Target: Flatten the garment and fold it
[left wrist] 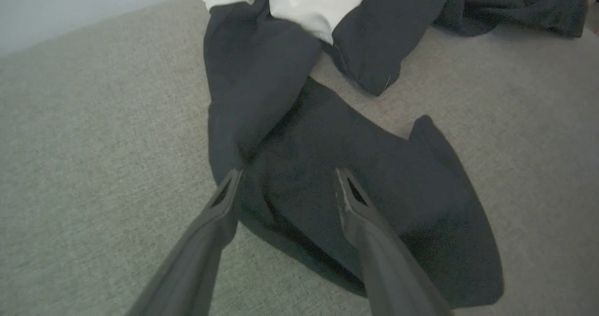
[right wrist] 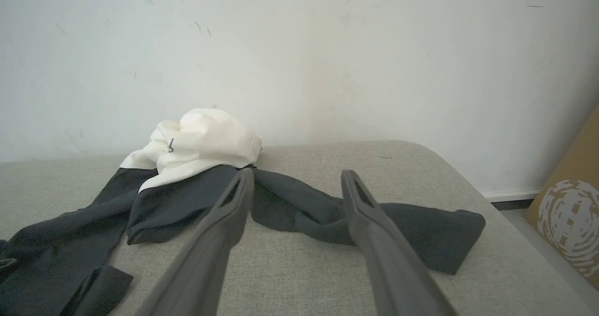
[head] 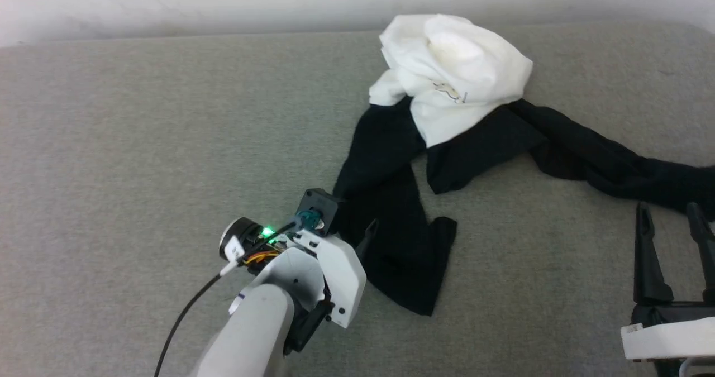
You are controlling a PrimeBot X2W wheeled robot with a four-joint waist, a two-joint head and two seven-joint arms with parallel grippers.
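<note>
The garment (head: 452,70) lies crumpled on the grey padded surface (head: 139,142). Its white body is bunched at the back, and a small line drawing shows on a fold. One black sleeve (head: 396,237) trails toward me. The other black sleeve (head: 614,165) runs off to the right. My left gripper (head: 357,237) is open, its tips (left wrist: 288,173) spread over the near sleeve (left wrist: 327,199), with cloth below the gap; I cannot tell whether they touch it. My right gripper (head: 668,212) stands open and empty at the lower right, just short of the right sleeve (right wrist: 421,227).
A pale wall (right wrist: 299,49) rises right behind the surface. In the right wrist view the surface's rounded right edge (right wrist: 472,189) drops to the floor, where a cardboard box (right wrist: 568,222) leans. A black cable (head: 184,310) hangs off my left wrist.
</note>
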